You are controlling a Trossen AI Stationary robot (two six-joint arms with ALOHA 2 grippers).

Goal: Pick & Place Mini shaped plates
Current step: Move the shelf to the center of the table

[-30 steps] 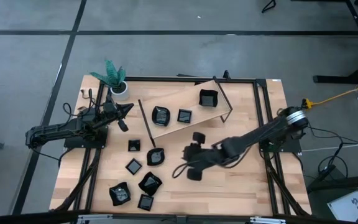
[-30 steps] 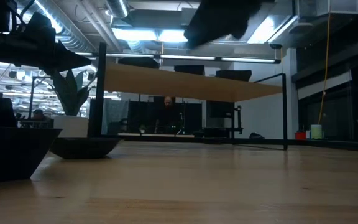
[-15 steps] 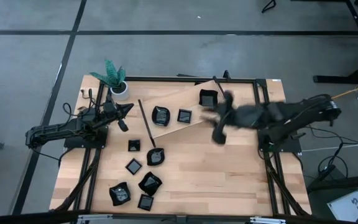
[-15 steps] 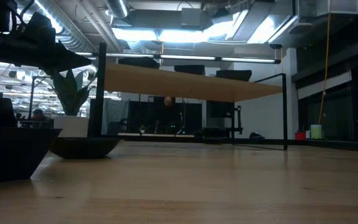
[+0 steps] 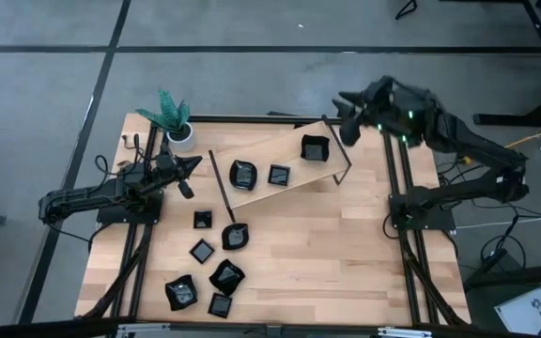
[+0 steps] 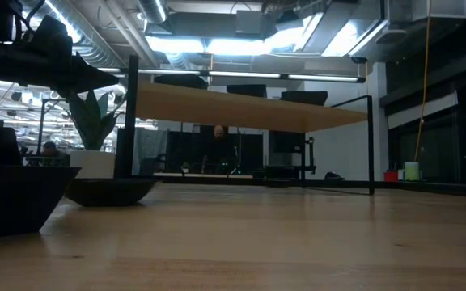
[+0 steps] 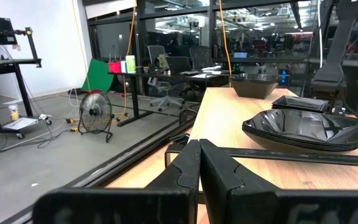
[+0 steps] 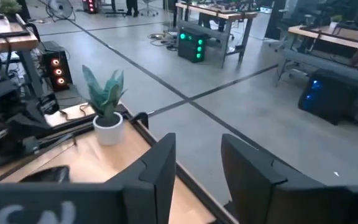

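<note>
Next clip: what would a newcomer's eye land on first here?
Probably the right tool, raised high past the table's far right corner with its fingers open and empty. Next, the glossy black mini shaped plates scattered over the near-left of the table, with three more on the tilted wooden shelf. The left tool waits, shut, beside the white pot.

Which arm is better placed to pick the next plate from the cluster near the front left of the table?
Probably the left gripper: it rests low at the table's left, nearer those plates. The right gripper is raised beyond the far edge.
</note>
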